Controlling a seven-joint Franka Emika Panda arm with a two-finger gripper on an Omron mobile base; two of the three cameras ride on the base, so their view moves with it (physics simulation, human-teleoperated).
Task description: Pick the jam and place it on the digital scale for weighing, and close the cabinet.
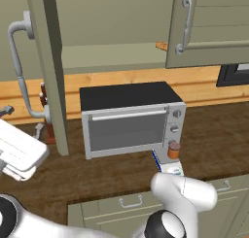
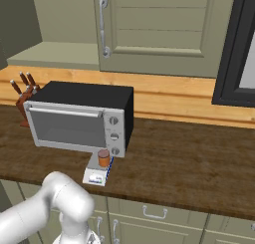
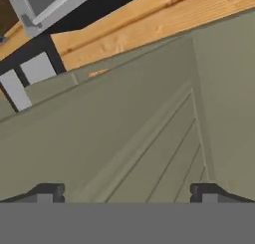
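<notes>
While the jam [image 1: 173,149] sat upright on the scale [image 1: 167,163], just in front of the oven's [image 1: 131,118] knob side, the job there looked done. From the right base view the jam [image 2: 103,158] stood on the scale [image 2: 98,172] at the oven's [image 2: 79,119] lower right corner, on the wooden bench [image 2: 189,158]. A knife block [image 2: 25,101] stood behind the oven's far end. Up top, the cabinet [image 1: 48,72] hung open, its left door swung out edge-on with the curved handle [image 1: 22,69] facing left, the right door [image 1: 209,28] shut. In the hand view the claw [image 3: 127,193] was released, tips wide apart, close against an olive panelled cabinet door [image 3: 149,153], gripping nothing.
</notes>
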